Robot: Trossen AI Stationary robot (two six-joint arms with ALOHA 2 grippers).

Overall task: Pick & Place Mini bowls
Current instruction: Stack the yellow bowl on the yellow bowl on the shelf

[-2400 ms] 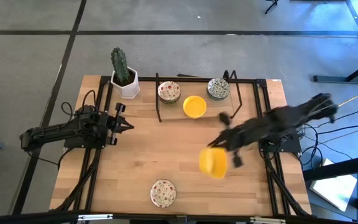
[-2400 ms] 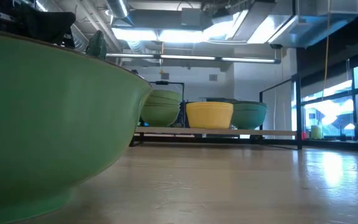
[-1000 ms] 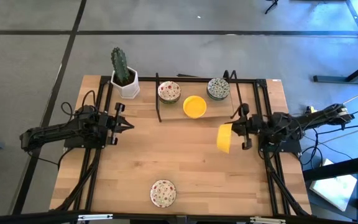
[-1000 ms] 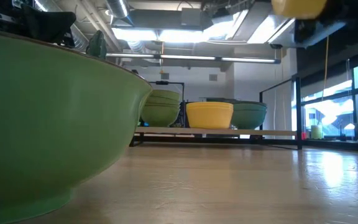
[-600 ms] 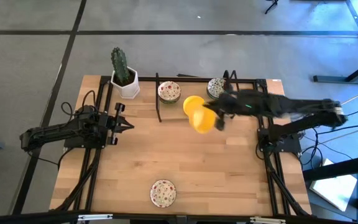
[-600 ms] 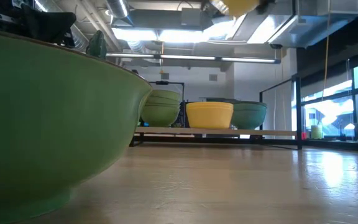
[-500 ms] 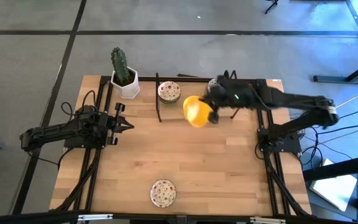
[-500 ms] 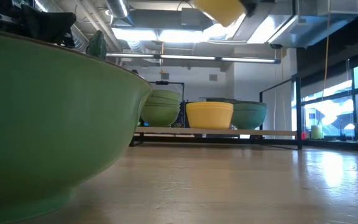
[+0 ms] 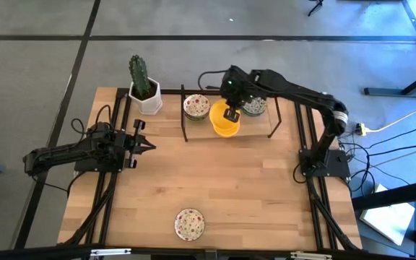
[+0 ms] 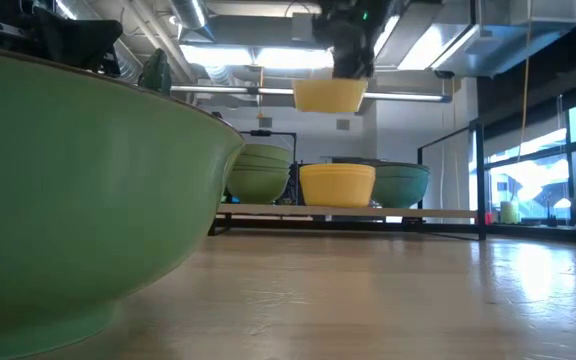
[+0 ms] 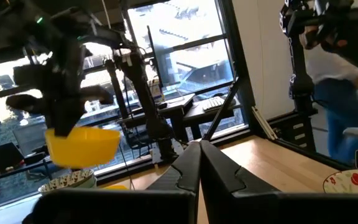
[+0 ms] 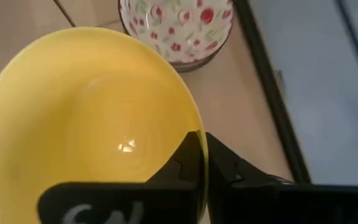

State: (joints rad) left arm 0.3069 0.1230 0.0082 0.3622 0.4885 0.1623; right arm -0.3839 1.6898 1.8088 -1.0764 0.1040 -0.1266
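Observation:
My right gripper (image 9: 230,114) hangs over the far middle of the table, shut on a plain yellow mini bowl (image 10: 330,95). Straight below that bowl, a second yellow bowl (image 10: 337,185) rests by its base on a low wooden shelf (image 10: 438,213). On either side of it stand a stack of red-speckled bowls (image 9: 196,107) and a stack of green-grey bowls (image 9: 254,103). A single red-speckled bowl (image 9: 189,224) sits near the table's near edge. My left gripper (image 9: 149,146) waits shut at the table's left side. My right gripper pinches the yellow bowl's rim (image 12: 194,124), with one finger inside the bowl and one outside. The fingers come from above, slanting down. The bowl hangs mouth up and about level, lifted clear above the yellow bowl on the shelf.
A cactus in a white pot (image 9: 144,90) stands at the far left corner. A black frame (image 9: 184,115) borders the shelf. In the low view, the green outer wall of a bowl (image 10: 68,190) fills the left side. Bare wood lies across the table's middle.
My right gripper has carried the yellow bowl down from above the table's right side toward the far edge and leftward, and has tipped to point downward. The bowl, earlier on edge, now hangs mouth up over the yellow bowl on the shelf.

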